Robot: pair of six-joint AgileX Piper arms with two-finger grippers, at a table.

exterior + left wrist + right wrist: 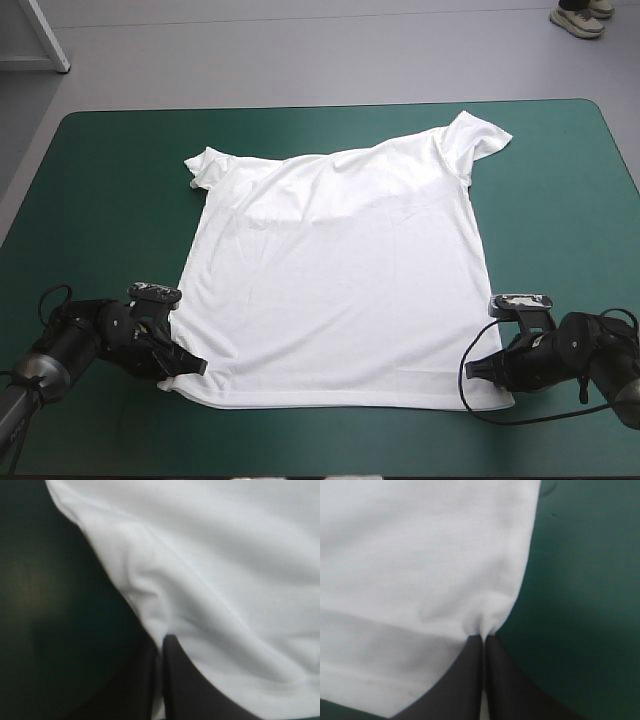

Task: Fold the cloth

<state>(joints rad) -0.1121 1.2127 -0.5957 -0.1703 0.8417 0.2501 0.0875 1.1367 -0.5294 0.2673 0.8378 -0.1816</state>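
The white T-shirt lies spread flat on the teal-green cover, collar end toward the far edge and hem toward the near edge. At the hem's left corner my left gripper sits low on the table; in its wrist view the left gripper is shut on the T-shirt, with cloth puckered at the black fingers. My right gripper rests at the hem's right corner. Its wrist view shows the right gripper shut on the T-shirt, the side edge pinched at the tips.
Bare teal-green cover surrounds the shirt on all sides, widest to the left and right. A strip of cover runs between the hem and the table's near edge.
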